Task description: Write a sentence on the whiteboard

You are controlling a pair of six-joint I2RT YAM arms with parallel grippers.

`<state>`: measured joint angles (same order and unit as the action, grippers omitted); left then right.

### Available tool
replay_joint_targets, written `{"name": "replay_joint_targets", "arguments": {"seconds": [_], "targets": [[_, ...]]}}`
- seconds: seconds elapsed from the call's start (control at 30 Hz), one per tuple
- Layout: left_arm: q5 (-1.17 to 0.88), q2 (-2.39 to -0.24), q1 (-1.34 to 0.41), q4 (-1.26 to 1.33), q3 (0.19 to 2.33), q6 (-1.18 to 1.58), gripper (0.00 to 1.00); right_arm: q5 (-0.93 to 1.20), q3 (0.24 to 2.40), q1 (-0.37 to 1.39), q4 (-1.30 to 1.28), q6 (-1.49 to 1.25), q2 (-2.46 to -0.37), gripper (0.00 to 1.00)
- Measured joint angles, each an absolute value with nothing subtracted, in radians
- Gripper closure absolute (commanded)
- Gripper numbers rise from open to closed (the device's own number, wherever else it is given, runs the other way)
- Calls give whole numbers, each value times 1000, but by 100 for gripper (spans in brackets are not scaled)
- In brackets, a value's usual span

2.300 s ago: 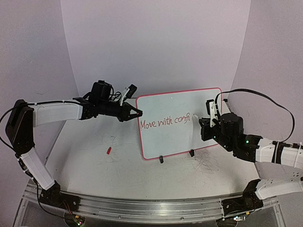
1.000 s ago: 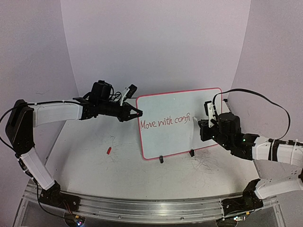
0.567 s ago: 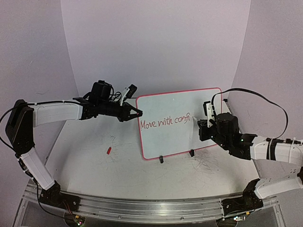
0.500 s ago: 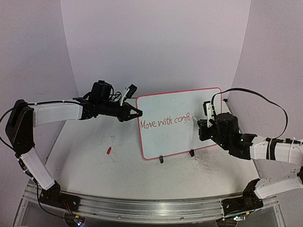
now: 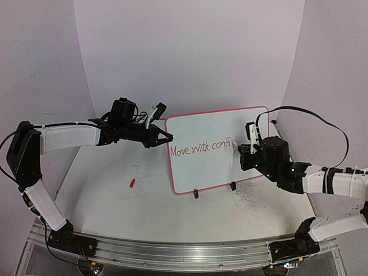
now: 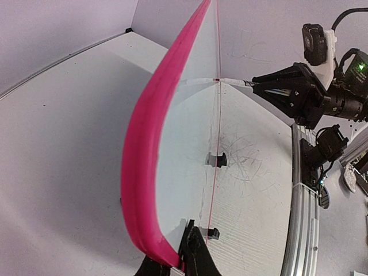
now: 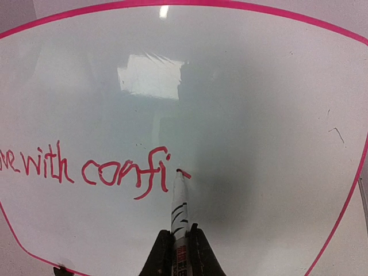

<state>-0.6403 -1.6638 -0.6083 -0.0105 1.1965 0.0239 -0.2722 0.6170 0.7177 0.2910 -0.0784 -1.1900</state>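
Note:
The whiteboard (image 5: 214,125) stands upright on the table, red-rimmed and resting on two black clip feet (image 5: 196,194). Its sentence (image 5: 200,149) reads "Move with confi" in red. My left gripper (image 5: 168,137) is shut on the board's left rim (image 6: 144,161), its jaws (image 6: 187,259) pinching the red edge. My right gripper (image 5: 241,152) is shut on a white marker (image 7: 179,201). The marker's tip touches the whiteboard (image 7: 247,103) just right of the last letter of the sentence (image 7: 103,169), beside a short fresh red stroke. The left wrist view shows the marker (image 6: 230,81) meeting the board.
A small red cap (image 5: 131,183) lies on the table left of the board. Grey scribble marks (image 5: 250,198) cover the table in front of the board's right foot. Curved white walls close in behind and on both sides.
My right gripper has shifted a little to the left and up with the marker held against the board. The left arm and the board have not moved.

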Motion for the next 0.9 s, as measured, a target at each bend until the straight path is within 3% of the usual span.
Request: {"name": "replay_joint_targets", "arguments": {"seconds": [0.9], "targets": [[-633, -1664, -613, -9, 1196, 24, 100, -251, 626, 719, 201, -115, -1180, 100]]}}
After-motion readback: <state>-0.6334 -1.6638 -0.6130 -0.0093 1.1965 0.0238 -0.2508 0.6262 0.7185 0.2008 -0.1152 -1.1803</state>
